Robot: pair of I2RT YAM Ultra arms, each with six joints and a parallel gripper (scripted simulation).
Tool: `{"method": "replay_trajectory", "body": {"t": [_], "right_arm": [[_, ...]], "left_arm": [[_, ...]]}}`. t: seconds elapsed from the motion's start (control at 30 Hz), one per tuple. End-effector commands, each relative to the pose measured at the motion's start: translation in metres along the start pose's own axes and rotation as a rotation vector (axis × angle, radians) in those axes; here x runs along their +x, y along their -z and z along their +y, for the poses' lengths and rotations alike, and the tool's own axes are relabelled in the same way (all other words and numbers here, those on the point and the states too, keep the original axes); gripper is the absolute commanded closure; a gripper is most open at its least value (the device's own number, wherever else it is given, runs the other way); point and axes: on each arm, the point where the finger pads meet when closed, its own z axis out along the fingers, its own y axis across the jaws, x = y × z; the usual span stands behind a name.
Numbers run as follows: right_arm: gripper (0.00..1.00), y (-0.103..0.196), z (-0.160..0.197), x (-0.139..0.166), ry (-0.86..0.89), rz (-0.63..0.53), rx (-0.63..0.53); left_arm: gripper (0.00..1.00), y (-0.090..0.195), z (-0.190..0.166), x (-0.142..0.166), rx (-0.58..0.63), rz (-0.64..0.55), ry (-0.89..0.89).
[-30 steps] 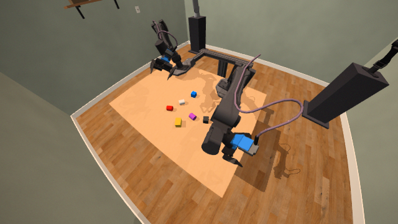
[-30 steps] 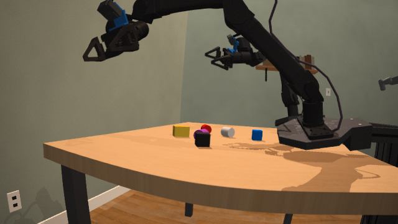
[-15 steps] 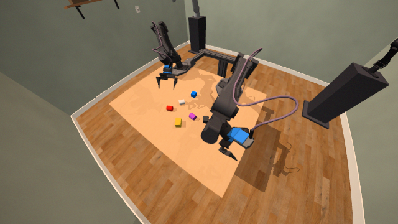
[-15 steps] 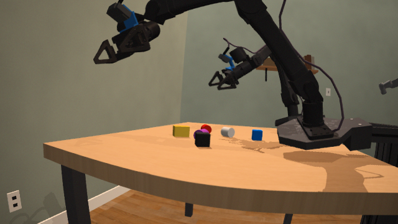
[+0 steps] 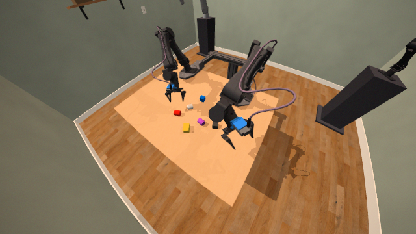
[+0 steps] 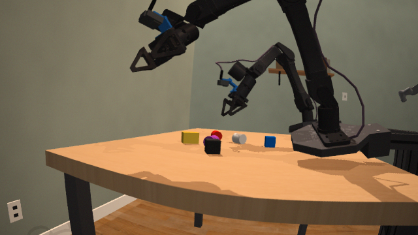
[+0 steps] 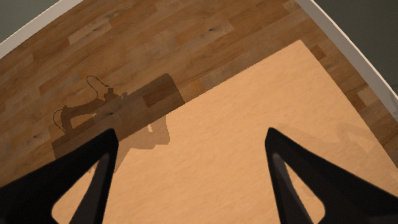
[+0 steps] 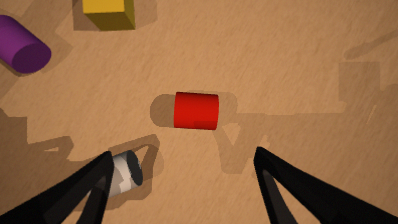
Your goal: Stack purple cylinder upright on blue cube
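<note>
The purple cylinder (image 5: 201,121) lies on its side near the middle of the table. In the exterior view it (image 6: 211,140) is partly hidden behind a black cube, and it shows at the upper left of the right wrist view (image 8: 24,50). The blue cube (image 5: 202,98) (image 6: 270,141) sits farther back, towards the arm bases. My right gripper (image 5: 175,97) (image 6: 233,108) (image 8: 186,155) is open and empty, hovering above the red and white cylinders. My left gripper (image 5: 242,140) (image 6: 144,62) (image 7: 191,135) is open and empty, high over the table's edge.
A red cylinder (image 5: 177,112) (image 8: 196,110), a white cylinder (image 5: 190,106) (image 8: 125,172), a yellow block (image 5: 186,127) (image 8: 107,10) and a black cube (image 5: 214,125) (image 6: 213,146) lie around the purple cylinder. The arm bases stand at the table's back.
</note>
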Motion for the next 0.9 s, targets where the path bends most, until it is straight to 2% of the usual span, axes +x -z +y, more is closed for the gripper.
{"method": "replay_trajectory", "body": {"t": [0.0,0.27,0.33,0.63,0.83,0.87], "right_arm": [[0.0,-0.003,0.001,-0.006,-0.053,0.029,-0.039],[0.0,-0.002,-0.001,-0.012,-0.046,0.007,-0.028],[0.0,-0.002,-0.001,-0.012,-0.046,0.007,-0.028],[0.0,-0.002,-0.001,-0.012,-0.046,0.007,-0.028],[0.0,-0.002,-0.001,-0.012,-0.046,0.007,-0.028],[0.0,-0.002,-0.001,-0.012,-0.046,0.007,-0.028]], "left_arm": [[0.0,0.033,-0.005,0.008,0.164,-0.049,-0.092],[0.0,0.092,0.012,0.086,0.386,-0.016,-0.38],[0.0,0.092,0.012,0.086,0.386,-0.016,-0.38],[0.0,0.173,0.032,0.174,0.706,0.01,-0.699],[0.0,0.223,0.038,0.221,0.92,0.014,-0.876],[0.0,0.223,0.038,0.221,0.92,0.014,-0.876]]}}
